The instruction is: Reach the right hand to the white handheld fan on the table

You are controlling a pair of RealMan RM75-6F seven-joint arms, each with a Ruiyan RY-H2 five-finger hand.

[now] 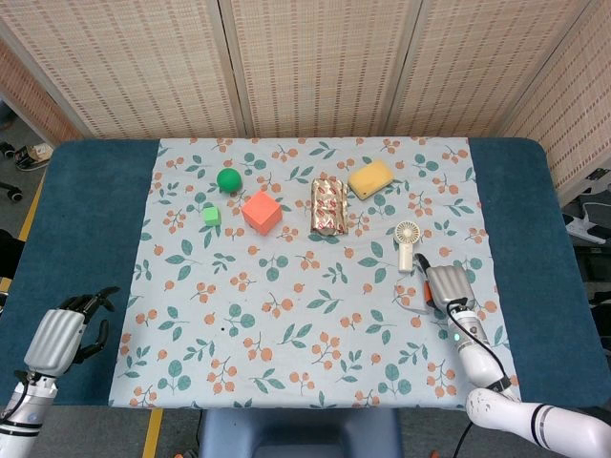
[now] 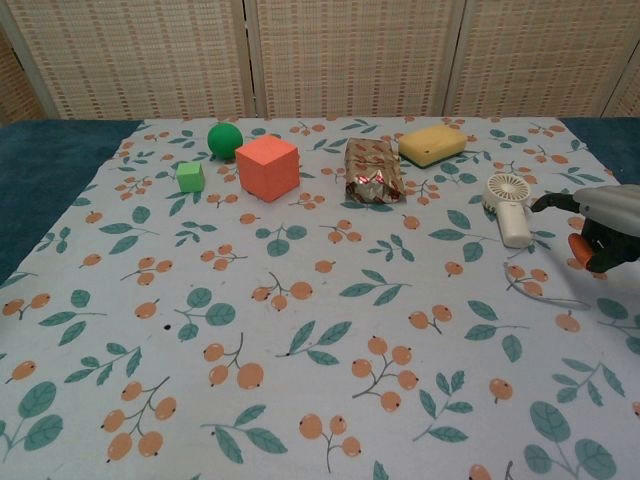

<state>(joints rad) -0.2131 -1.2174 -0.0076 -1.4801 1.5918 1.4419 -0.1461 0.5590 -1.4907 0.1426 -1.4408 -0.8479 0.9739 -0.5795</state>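
The white handheld fan (image 1: 408, 243) lies on the flowered cloth at the right, round head away from me and handle toward me; the chest view shows the fan (image 2: 510, 208) too. My right hand (image 1: 449, 286) rests just right of and nearer than the handle, a small gap apart. In the chest view the right hand (image 2: 603, 225) has its dark index finger stretched toward the fan and holds nothing. My left hand (image 1: 59, 334) hangs over the blue table edge at the near left, fingers spread and empty.
Left of the fan sit a gold-wrapped packet (image 1: 328, 205) and a yellow sponge (image 1: 370, 178). Further left are an orange cube (image 1: 261, 212), a green ball (image 1: 227, 179) and a small green cube (image 1: 211, 216). A thin wire (image 2: 540, 291) lies below the fan.
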